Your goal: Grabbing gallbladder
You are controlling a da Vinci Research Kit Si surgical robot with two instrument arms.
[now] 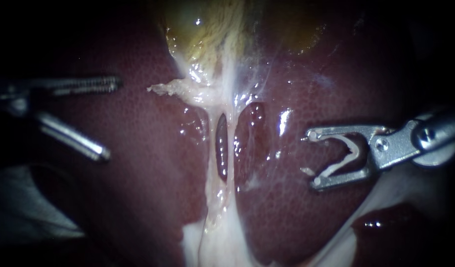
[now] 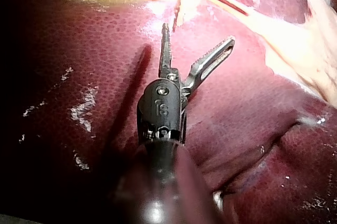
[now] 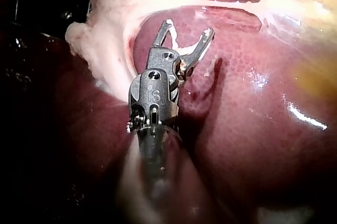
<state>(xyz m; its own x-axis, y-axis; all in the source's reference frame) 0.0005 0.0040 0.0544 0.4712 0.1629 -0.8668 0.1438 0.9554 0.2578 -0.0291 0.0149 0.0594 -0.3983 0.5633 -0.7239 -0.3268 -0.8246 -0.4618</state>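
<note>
Endoscope view: left instrument [image 1: 113, 118] and right instrument [image 1: 310, 159] showed jaws apart over the liver [image 1: 138, 173] — clear of the gallbladder [image 1: 207, 29].

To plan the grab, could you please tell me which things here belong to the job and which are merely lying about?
For the job:
gallbladder
left instrument
right instrument

Just lying about:
liver
pale tubes
frayed white flap
</note>
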